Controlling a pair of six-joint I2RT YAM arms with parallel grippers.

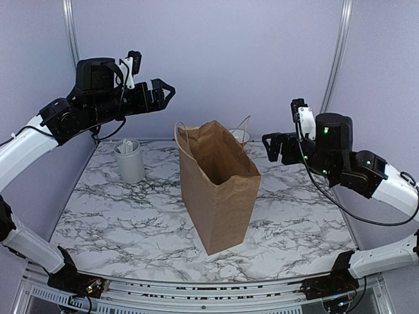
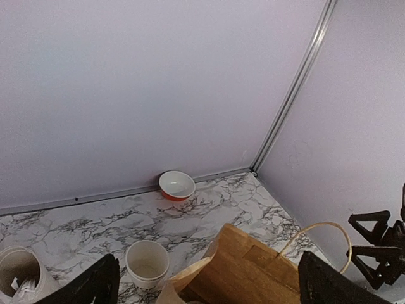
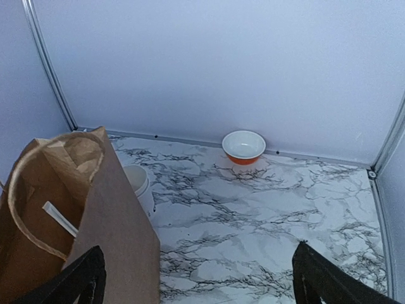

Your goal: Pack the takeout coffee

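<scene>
The takeout coffee with the black lid is not in view in any frame. A brown paper bag stands open and upright at the table's middle; it also shows in the left wrist view and the right wrist view. A white wrapped stick lies inside it. My left gripper is open and empty, held high to the left of the bag. My right gripper is open and empty, at the height of the bag's top to its right. The wrist views show both pairs of jaws wide apart.
A plain lidless white cup stands behind the bag, also in the right wrist view. A taller white utensil holder stands at the left. A red bowl with a white inside sits against the back wall.
</scene>
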